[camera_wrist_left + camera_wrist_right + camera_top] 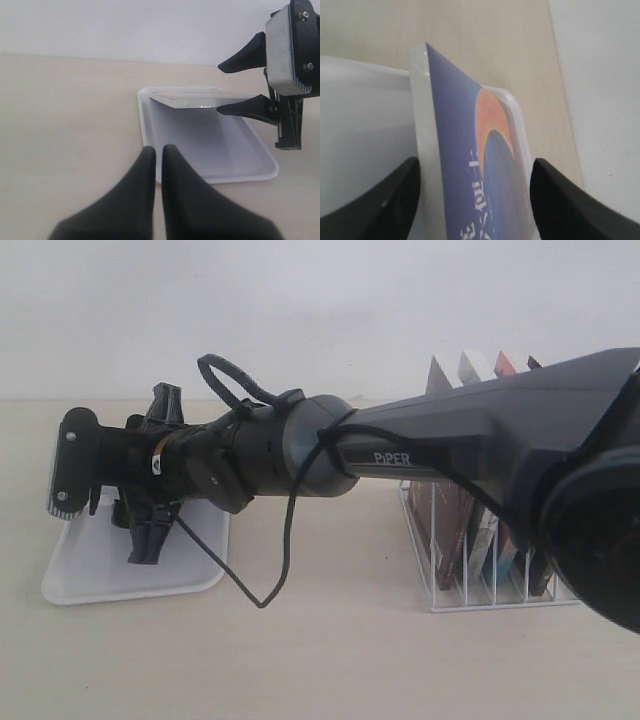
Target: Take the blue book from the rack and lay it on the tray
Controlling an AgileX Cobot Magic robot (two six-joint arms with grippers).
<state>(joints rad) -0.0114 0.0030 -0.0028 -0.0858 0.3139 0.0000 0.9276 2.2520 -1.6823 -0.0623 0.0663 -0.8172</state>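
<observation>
Straddling the blue book with the right gripper spread apart, not clamped, over the tray at 9 o'clock on the tabletop. Book tilted inside the tray, well apart from the rack at 3 o'clock. Fingers of the left gripper pressed together.

Lettering on arm and cover
"PiPER" stands in pale letters on the right arm; the blue book bears white Chinese characters, probably too cropped to read.

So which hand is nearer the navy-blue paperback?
Right. The right hand straddles the navy-blue paperback over the flat white plastic tray; the left hand hangs away from the tray, clear of the book.
</observation>
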